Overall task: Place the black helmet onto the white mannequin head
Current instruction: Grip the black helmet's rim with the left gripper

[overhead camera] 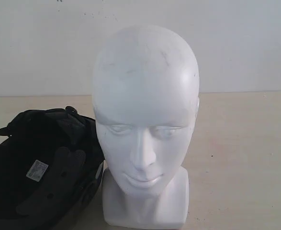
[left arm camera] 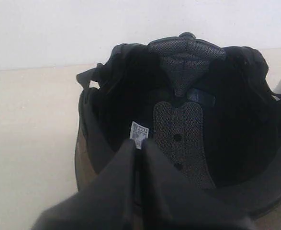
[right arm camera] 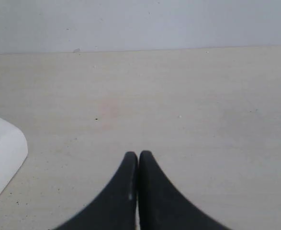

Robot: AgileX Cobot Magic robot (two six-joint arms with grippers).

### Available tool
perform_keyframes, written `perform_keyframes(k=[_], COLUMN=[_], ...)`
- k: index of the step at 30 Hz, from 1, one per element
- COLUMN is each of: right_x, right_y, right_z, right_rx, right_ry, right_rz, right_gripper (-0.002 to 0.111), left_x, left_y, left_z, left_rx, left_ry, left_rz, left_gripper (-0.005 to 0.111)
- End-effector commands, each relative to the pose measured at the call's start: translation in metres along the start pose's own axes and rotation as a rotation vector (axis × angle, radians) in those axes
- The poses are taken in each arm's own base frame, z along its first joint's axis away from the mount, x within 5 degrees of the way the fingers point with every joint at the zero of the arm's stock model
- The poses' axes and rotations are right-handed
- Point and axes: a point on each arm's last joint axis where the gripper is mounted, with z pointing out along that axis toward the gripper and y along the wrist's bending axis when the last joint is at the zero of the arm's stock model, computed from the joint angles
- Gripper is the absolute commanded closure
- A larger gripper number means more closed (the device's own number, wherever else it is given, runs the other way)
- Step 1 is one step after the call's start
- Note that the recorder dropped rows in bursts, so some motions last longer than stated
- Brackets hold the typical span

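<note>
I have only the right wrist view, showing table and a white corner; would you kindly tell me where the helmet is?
Observer: The helmet lies at the left of the exterior view, beside the head, with its opening upward.
Operator: Thank you. Is anything gripping it?
Observer: No. The left tool is shut on nothing and points into the helmet's opening; whether it touches, I cannot tell.
Operator: And how does the head stand?
Observer: Upright and bare, facing the exterior camera.
</note>
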Motion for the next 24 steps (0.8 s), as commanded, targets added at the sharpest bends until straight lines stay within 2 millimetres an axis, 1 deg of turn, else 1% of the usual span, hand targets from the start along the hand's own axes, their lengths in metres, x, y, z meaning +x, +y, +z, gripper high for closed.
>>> perform_keyframes(k=[1,18,21,24], right_x=[0.000,-0.001,-0.001,-0.001], right_y=[0.000,0.000,0.000,0.000], right_z=[0.000,0.000,0.000,0.000], right_rx=[0.000,0.001,0.001,0.001], right_ry=[-0.007,-0.016,-0.016,-0.016], right_rz=[-0.005,-0.005,-0.005,-0.005], right_gripper=[0.108,0.108,0.108,0.108], left_x=[0.001,0.000,-0.008,-0.022], left_y=[0.000,0.000,0.002,0.002], left_z=[0.000,0.000,0.000,-0.003], left_rx=[-0.003,-0.004,-0.023,-0.034], left_ry=[-0.003,-0.009,-0.094,-0.260], left_rz=[0.001,0.001,0.063,0.063], left_gripper=[0.102,0.102,0.102,0.102])
